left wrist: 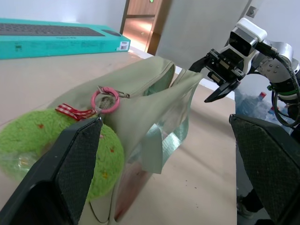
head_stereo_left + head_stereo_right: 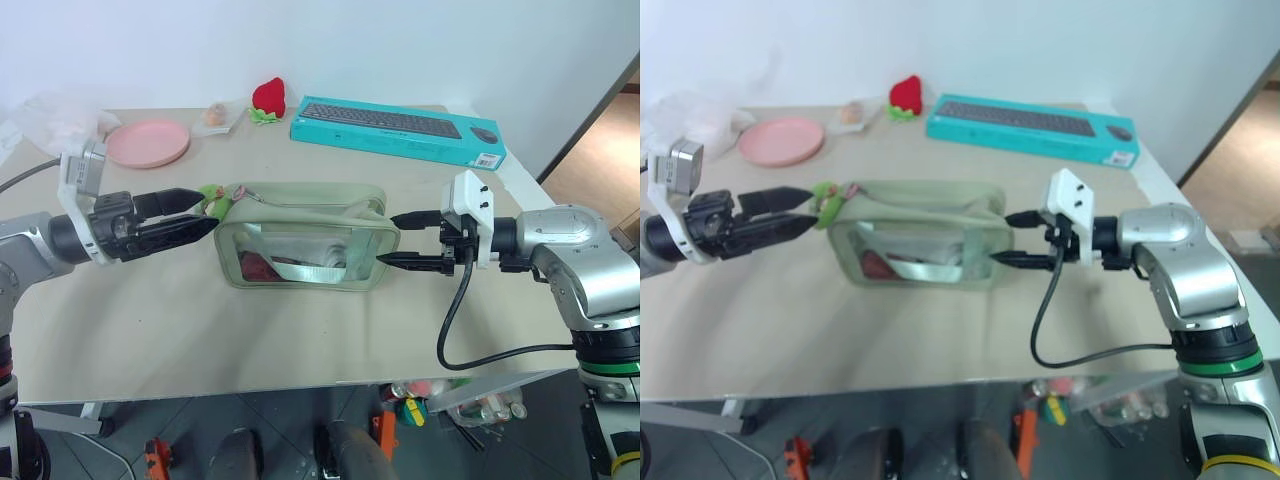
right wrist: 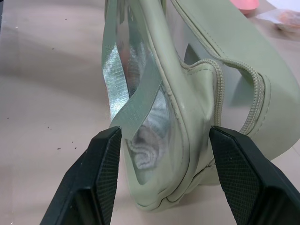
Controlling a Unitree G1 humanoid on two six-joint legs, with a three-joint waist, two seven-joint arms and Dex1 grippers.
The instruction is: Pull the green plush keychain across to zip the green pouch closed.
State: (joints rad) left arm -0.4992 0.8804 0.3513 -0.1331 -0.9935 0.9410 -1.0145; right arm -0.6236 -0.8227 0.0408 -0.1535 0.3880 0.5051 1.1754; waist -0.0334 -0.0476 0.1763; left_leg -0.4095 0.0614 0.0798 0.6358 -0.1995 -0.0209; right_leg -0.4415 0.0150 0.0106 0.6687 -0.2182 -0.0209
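We see a beige tabletop (image 2: pixel 150 320) with the green pouch (image 2: pixel 305 250) lying near its middle. Along the far edge lie a pink plate (image 2: pixel 148 143), a red plush strawberry (image 2: pixel 268 97) and a long teal keyboard box (image 2: pixel 398 129). A crumpled clear bag (image 2: pixel 55 115) sits at the far left corner beside the plate.

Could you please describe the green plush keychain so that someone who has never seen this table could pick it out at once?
Start at the pale green pouch in the middle of the table. At its end toward the pink plate lies the green plush keychain, hung from a pink ring with a red checked ribbon. Unlike the red plush strawberry farther back, it is fuzzy lime green.
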